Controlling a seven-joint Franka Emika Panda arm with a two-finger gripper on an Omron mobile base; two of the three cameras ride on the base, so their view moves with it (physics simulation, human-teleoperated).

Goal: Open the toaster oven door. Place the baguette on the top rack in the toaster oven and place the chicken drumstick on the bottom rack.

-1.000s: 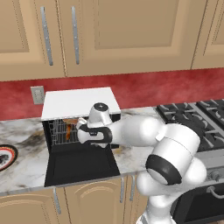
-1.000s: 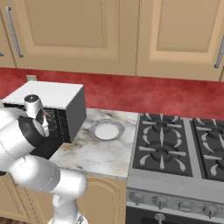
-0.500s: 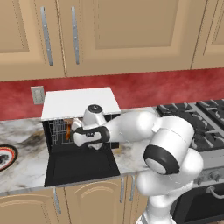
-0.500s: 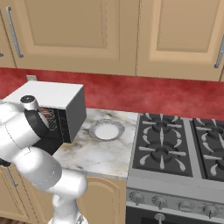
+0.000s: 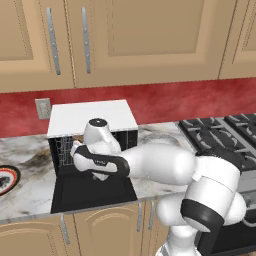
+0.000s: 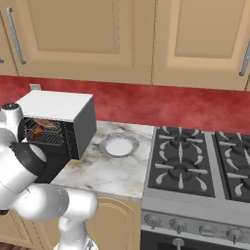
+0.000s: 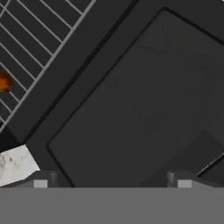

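**Claw wide above the lowered door**

Our claw (image 7: 109,181) hangs spread wide and empty over the toaster oven door (image 5: 92,192), which lies flat to the worktop (image 6: 105,171) edge. Beyond its hinge edge a wire rack (image 7: 30,52) starts. The baguette (image 6: 44,123) sits on the top rack inside the toaster oven (image 6: 73,122).

Toaster oven (image 6: 73,114) sits on tabletop (image 6: 110,168) at back, vs wall, under cupboards. Toaster oven door (image 5: 92,190) lies flat open in front of it, reaching tabletop's front edge. Baguette (image 6: 44,123) on top rack (image 6: 46,128) inside. Empty plate (image 6: 118,145) just right of oven; stove (image 6: 200,171) further right. 2nd plate (image 5: 6,180) well left of door. Outlet (image 5: 43,108) on wall behind oven's left side.
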